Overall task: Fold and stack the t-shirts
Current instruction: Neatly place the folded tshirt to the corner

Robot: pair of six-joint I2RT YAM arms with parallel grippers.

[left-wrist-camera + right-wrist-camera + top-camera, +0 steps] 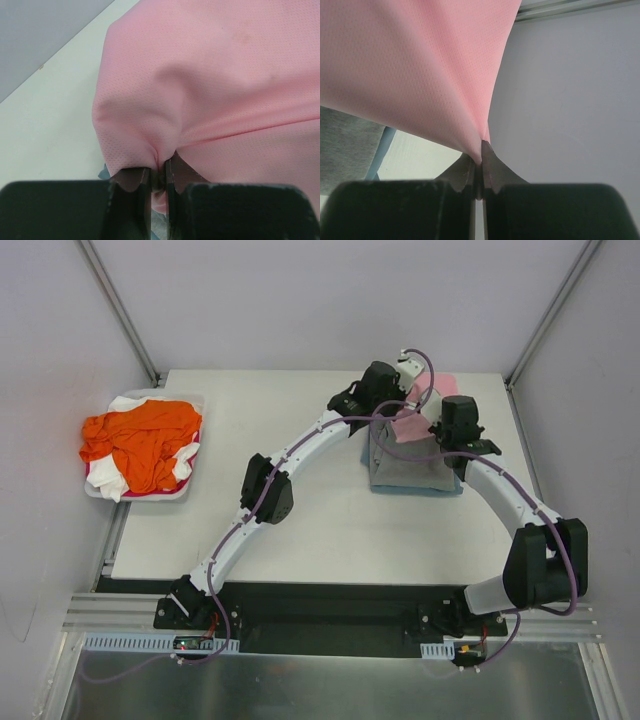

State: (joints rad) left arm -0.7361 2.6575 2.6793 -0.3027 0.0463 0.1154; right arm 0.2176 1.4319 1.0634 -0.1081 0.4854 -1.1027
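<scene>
The pink t-shirt (215, 85); grey t-shirt (400, 466); orange t-shirt (140, 435); white t-shirt (108, 483).

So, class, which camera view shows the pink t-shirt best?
The left wrist view: the pink t-shirt fills most of it, its weave clear, a fold pinched in the left gripper. The right wrist view shows a taut sheet of it held by the right gripper. The top view shows only small patches.

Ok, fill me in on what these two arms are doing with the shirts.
Both arms hold the light pink t-shirt: the left gripper and the right gripper are each pinched shut on its fabric, above the folded grey-blue t-shirt at the far right of the table. The orange t-shirt and white t-shirt lie crumpled in the tray on the left.
</scene>
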